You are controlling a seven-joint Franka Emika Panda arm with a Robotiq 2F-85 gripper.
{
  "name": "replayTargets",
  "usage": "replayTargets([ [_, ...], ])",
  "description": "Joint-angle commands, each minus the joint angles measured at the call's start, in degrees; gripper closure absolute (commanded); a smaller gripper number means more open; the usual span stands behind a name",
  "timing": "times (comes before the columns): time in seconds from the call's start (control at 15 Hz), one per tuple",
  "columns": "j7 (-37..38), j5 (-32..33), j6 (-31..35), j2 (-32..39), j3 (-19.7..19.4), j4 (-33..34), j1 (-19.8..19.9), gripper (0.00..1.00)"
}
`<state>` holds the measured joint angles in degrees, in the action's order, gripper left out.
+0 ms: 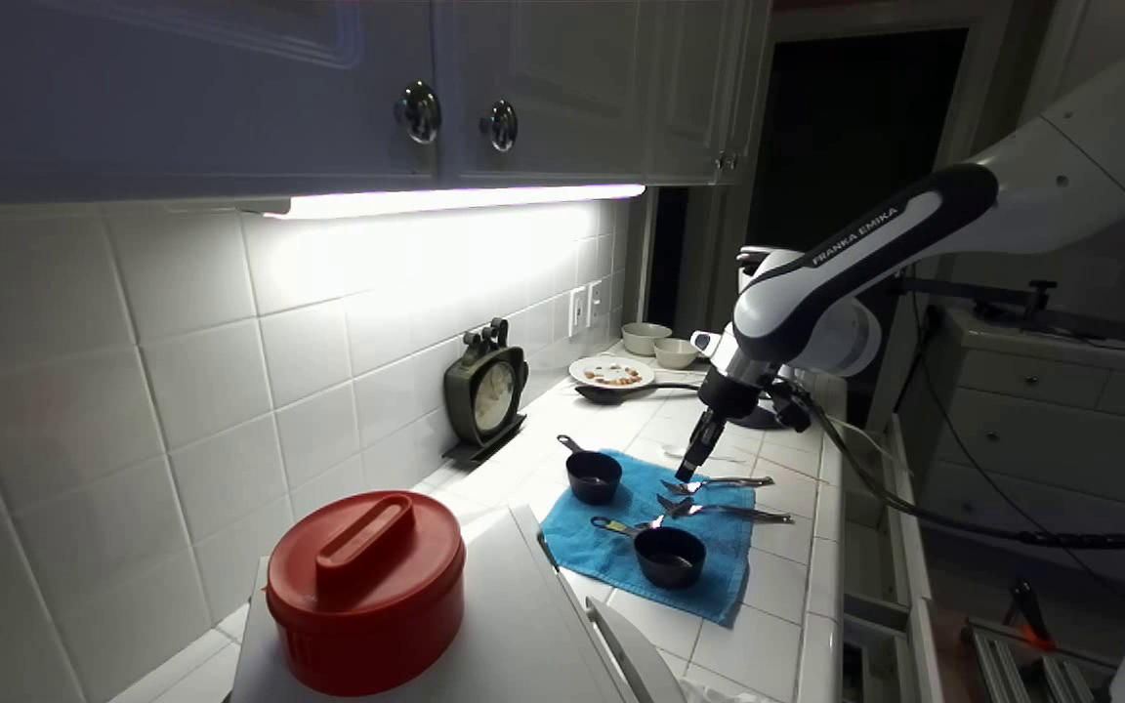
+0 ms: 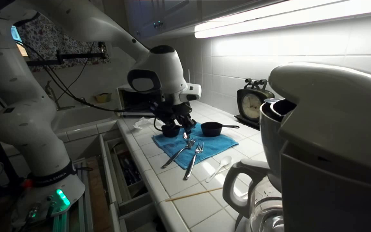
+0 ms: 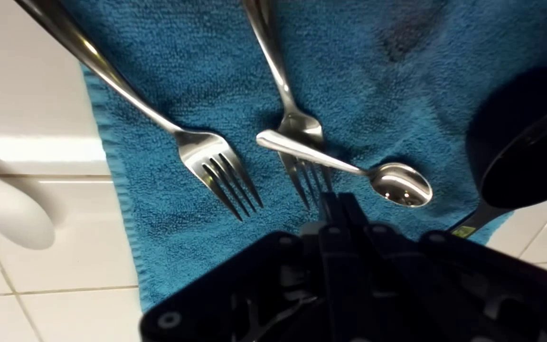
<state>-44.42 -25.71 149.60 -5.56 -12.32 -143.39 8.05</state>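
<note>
My gripper (image 3: 339,195) is shut and empty, pointing down over the blue towel (image 3: 183,270). It also shows in both exterior views (image 1: 686,473) (image 2: 188,131). In the wrist view its fingertips overlap the tine ends of a metal fork (image 3: 303,124); I cannot tell whether they touch. A small metal spoon (image 3: 399,184) lies with its handle across that fork, its bowl right of the fingertips. A second metal fork (image 3: 202,147) lies to the left. A black pan (image 3: 530,161) stands at the right. Two black pans (image 1: 594,475) (image 1: 670,558) stand on the towel.
A white spoon (image 3: 12,213) and a thin stick (image 2: 192,195) lie on the tiles. A clock (image 1: 489,395) stands by the wall. A red lidded container (image 1: 367,586), a plate (image 1: 611,372) with bits on it and a coffee maker (image 2: 333,129) are around. A drawer (image 2: 121,183) is open below.
</note>
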Motion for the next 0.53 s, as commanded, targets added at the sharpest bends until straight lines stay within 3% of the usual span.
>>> replayTargets([
  [0.0, 1.55, 4.12, -2.34, -1.88, -0.68, -0.79, 0.65, 0.94],
  [0.07, 1.36, 4.49, -1.85, -1.89, -0.72, -0.85, 0.58, 0.93],
  [0.13, -0.77, 3.14, -1.37, -1.73, -0.85, -0.77, 0.09, 0.68],
  [0.27, -3.22, 1.11, -0.57, -0.97, -0.74, -0.53, -0.71, 0.66],
  [0.47, -6.99, -0.80, 0.12, -0.81, -0.36, -0.24, -1.95, 0.47],
])
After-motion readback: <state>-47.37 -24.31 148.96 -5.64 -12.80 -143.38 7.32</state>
